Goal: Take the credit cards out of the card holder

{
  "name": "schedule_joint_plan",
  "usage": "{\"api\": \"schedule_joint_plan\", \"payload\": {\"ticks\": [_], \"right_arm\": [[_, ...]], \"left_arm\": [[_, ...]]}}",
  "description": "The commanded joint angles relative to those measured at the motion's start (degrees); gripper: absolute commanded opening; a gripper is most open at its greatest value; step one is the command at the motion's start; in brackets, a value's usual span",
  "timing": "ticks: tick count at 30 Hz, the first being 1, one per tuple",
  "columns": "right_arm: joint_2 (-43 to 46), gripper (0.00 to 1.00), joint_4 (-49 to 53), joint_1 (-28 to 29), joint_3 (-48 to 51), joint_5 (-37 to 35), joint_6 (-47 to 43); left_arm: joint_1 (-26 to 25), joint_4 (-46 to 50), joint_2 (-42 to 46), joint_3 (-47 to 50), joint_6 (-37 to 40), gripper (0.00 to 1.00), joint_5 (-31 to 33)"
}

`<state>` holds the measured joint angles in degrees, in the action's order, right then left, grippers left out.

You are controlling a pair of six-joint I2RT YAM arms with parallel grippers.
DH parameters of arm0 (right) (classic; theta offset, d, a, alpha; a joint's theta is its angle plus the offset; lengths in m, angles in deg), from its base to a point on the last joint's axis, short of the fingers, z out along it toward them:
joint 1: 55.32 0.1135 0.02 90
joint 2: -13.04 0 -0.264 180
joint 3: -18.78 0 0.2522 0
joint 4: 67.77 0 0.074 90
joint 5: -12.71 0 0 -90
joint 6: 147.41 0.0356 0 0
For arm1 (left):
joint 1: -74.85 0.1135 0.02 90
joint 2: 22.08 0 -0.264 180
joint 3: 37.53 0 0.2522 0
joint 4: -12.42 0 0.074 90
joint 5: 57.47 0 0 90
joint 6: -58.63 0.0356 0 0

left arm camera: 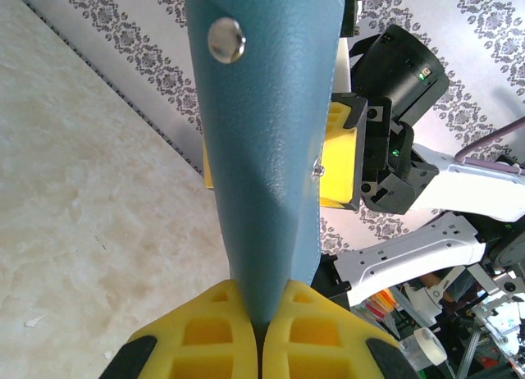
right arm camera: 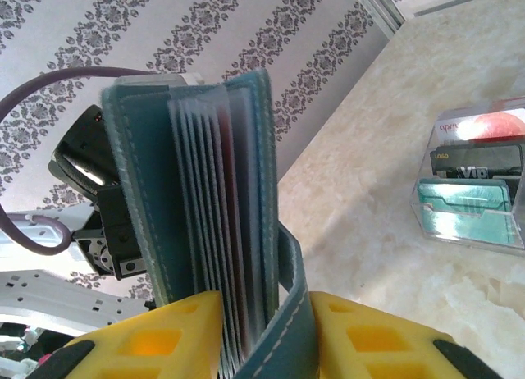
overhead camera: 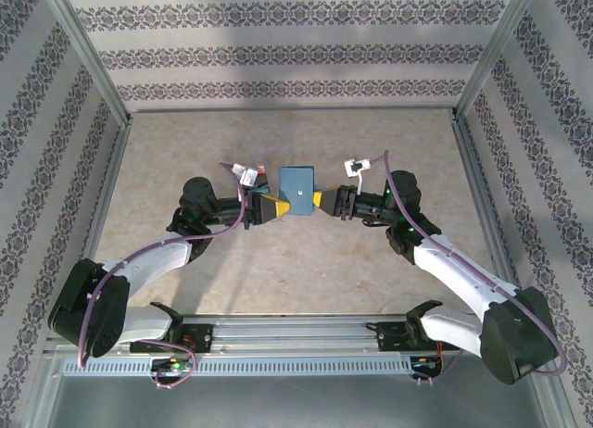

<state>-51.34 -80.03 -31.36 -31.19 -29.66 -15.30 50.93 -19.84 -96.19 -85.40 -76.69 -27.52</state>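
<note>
Item: card holder (overhead camera: pixel 298 189), blue-grey, soft, with a snap stud; held off the desk (overhead camera: pixel 306 261) over its middle, between the two arms. Left claw (left arm camera: pixel 258 340): yellow pads pressed together on the holder's outer panel, with no gap between them. Right claw (right arm camera: pixel 262 346): closing on the opposite, open edge, with the stack of pocket leaves and the strap between its fingers. Contents: pocket edges fan upward in the right wrist view; whether any card remains inside cannot be told. Nearby: credit cards (right arm camera: pixel 480 162), one white with red, one dark and one teal, standing in a clear stand (right arm camera: pixel 472 238) on the desk, well apart from the holder. Hazards, as judged: the right claw's closing across the pockets may trap any remaining card; opposed pull on soft material may let one edge slip free, leaving the holder swinging from a single claw; a sudden release could drop it or spill cards onto the desk.
</note>
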Motion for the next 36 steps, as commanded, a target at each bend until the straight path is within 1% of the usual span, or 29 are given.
{"api": "schedule_joint_plan", "payload": {"ticks": [1, 3, 5, 6, 7, 8, 10, 11, 14, 17, 20, 24, 30, 34, 36], "right_arm": [[-1.1, 0.29, -3.9, 1.4, -0.8, 1.8, 0.6], [-1.5, 0.24, -3.9, 1.9, -1.1, 2.0, 0.4], [-1.3, 0.15, -3.9, 2.0, -1.1, 1.8, 0.4], [-1.1, 0.12, -3.8, 2.0, -1.0, 1.4, 0.4], [-0.9, 0.08, -3.6, 1.9, -0.9, 1.0, 0.4], [-0.5, 0.04, -3.3, 1.9, -0.7, 0.7, 0.4], [0.2, 0.00, -2.3, 1.9, -0.6, -0.4, 0.4], [0.5, 0.00, -1.5, 1.9, -0.5, -1.1, 0.3], [1.4, 0.00, 0.8, 1.9, -0.5, -3.3, 0.2], [2.0, 0.00, 3.9, 2.0, -0.9, -5.0, -0.3], [2.7, 0.00, 7.2, 2.2, -1.5, -6.7, -1.1], [3.3, 0.00, 11.3, 2.8, -2.7, -8.8, -1.8], [3.4, 0.00, 20.3, 5.1, -6.7, -13.1, -4.0], [2.1, 0.00, 30.7, 7.2, -11.3, -19.2, -6.7], [1.3, 0.00, 34.0, 7.7, -12.7, -21.3, -6.6]], "left_arm": [[0.5, -5.9, -0.7, -0.9, -1.1, 0.00, -2.1], [0.5, -6.1, -0.9, -0.9, -1.3, 0.00, -1.9], [0.5, -5.8, -0.9, -0.7, -1.4, 0.00, -1.3], [0.5, -5.5, -0.9, -0.6, -1.3, 0.03, -0.9], [0.5, -4.7, -1.0, -0.5, -1.1, 0.10, -0.4], [0.5, -3.7, -1.0, -0.4, -0.9, 0.20, 0.2], [0.5, -2.2, -1.2, -0.4, -0.4, 0.39, 0.9], [0.5, -1.8, -1.4, -0.4, -0.3, 0.46, 1.0], [0.5, -1.7, -1.9, -0.6, -0.4, 0.63, 1.3], [0.5, -1.7, -2.5, -0.8, -0.4, 0.78, 1.3], [0.5, -2.5, -3.1, -1.2, -0.7, 0.91, 1.4], [0.4, -3.5, -4.5, -1.8, -0.9, 0.99, 1.7], [-0.7, -5.3, -7.5, -3.6, -0.7, 0.99, 2.0], [-1.2, -10.1, -10.3, -4.4, -3.1, 1.00, 1.4], [-1.2, -12.0, -11.3, -4.6, -4.2, 1.00, 1.3]]}}
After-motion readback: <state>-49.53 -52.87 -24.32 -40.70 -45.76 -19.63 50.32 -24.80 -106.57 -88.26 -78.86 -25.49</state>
